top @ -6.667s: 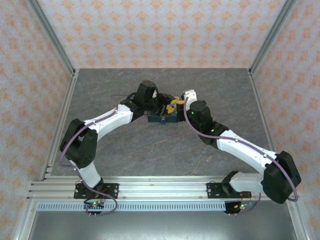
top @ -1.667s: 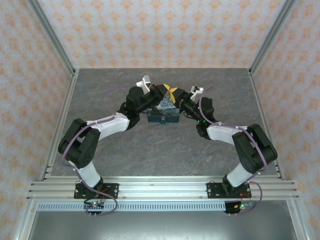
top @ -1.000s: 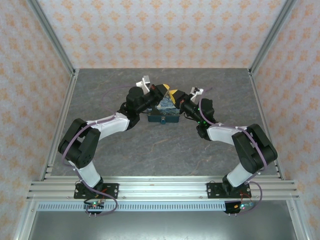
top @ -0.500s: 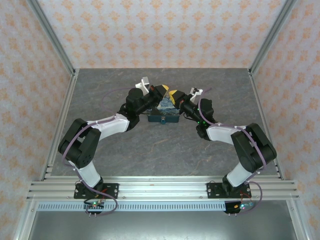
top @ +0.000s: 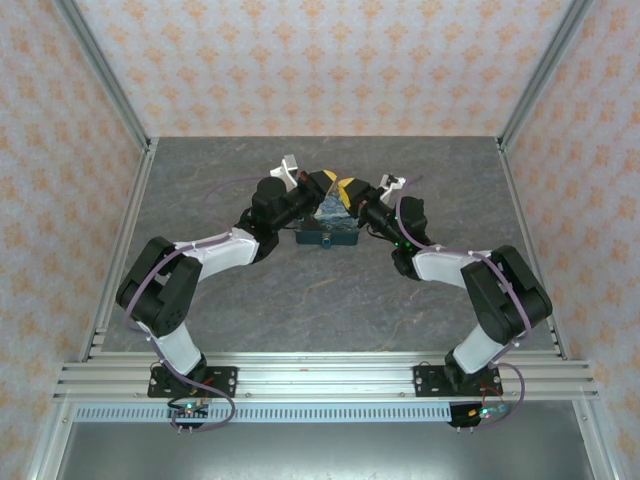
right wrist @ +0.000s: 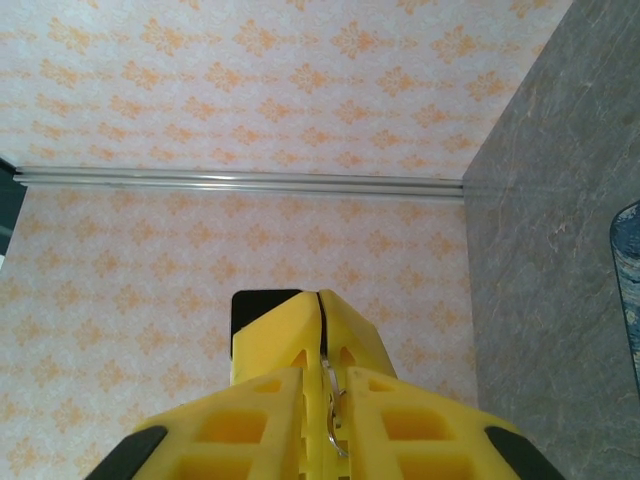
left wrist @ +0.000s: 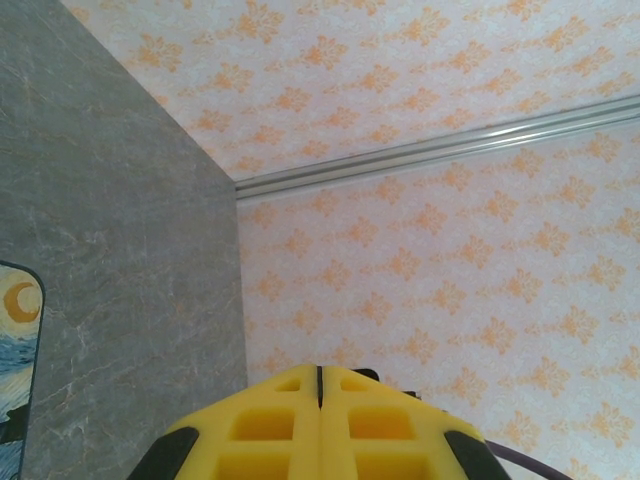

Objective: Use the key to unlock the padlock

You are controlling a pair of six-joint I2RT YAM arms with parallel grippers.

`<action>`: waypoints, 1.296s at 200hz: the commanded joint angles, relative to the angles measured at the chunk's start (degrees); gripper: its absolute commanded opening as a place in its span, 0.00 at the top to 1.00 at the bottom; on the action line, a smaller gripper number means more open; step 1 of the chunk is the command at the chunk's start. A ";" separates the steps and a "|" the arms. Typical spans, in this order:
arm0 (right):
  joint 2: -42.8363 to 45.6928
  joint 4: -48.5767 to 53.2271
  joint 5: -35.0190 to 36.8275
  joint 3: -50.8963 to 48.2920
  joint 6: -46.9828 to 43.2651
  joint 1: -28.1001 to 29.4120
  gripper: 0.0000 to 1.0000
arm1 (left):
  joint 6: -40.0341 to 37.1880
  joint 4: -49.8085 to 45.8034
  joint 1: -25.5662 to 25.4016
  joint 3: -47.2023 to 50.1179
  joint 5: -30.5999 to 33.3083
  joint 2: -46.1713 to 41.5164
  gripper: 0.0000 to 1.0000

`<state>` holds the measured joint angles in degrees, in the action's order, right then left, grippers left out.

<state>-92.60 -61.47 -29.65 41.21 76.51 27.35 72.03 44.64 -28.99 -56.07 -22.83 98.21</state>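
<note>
- left gripper (left wrist: pixel 320 376): the yellow fingers are pressed flat together, just a hairline seam between them and the key held in there.
- right gripper (right wrist: pixel 319 300): the fingers are part open, and a thin, pale bit of bent metal shows through the gap. That's the key (right wrist: pixel 331 408), not yet pinched by these fingers.
- So the key is up off the table (top: pixel 250 300), sitting in the left gripper. From the top camera it's too tiny to pick out.
- Top view: both arms reach in toward the back half of the table, roughly midway between its left and right edges. The two yellow tips sit close beside each other there, the left one on the left.
- The dark blue starry box (top: pixel 328 236) is right under and in front of those tips, standing on the table. Whether either gripper actually touches it, can't tell from up there.
- Left wrist view catches a sliver of that box at the lower left, with a yellow crescent moon on swirly blue. The right wrist view gets a curved blue edge of it on the far right.
- Both wrist cameras look past the fingers at the orange-patterned wallpaper (top: pixel 330 60) and a silver frame rail (right wrist: pixel 240 181).
</note>
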 commanded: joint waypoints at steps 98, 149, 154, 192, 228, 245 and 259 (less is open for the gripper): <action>-1.86 -5.06 -1.44 2.81 0.48 0.11 0.86 | -0.22 0.62 -1.18 0.50 0.18 0.71 1.00; -2.17 -5.23 -1.55 2.58 0.13 -0.02 0.91 | 0.11 0.70 -1.30 0.55 -0.18 0.95 1.00; -2.21 -5.24 -1.55 2.56 0.09 -0.02 0.93 | 0.20 0.71 -1.25 0.61 -0.22 0.98 1.00; -1.92 -5.42 -1.73 1.69 -0.72 -0.44 1.00 | 1.27 0.97 -1.25 0.66 -0.49 1.28 1.00; -1.01 -5.51 -2.24 0.01 -1.88 -0.88 1.00 | 1.10 -0.89 -1.26 -0.26 -1.08 1.24 1.00; -0.38 -5.41 -2.43 -0.73 -2.60 -0.89 1.00 | 1.10 -1.35 -1.32 -0.53 -1.05 1.15 1.00; 0.13 -5.12 -2.64 -1.45 -3.35 -1.07 1.00 | 1.18 -1.99 -1.15 -0.66 -0.75 0.86 0.95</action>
<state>-94.45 -62.89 -31.18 41.06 75.57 26.81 73.10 44.10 -29.28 -56.07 -22.15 98.56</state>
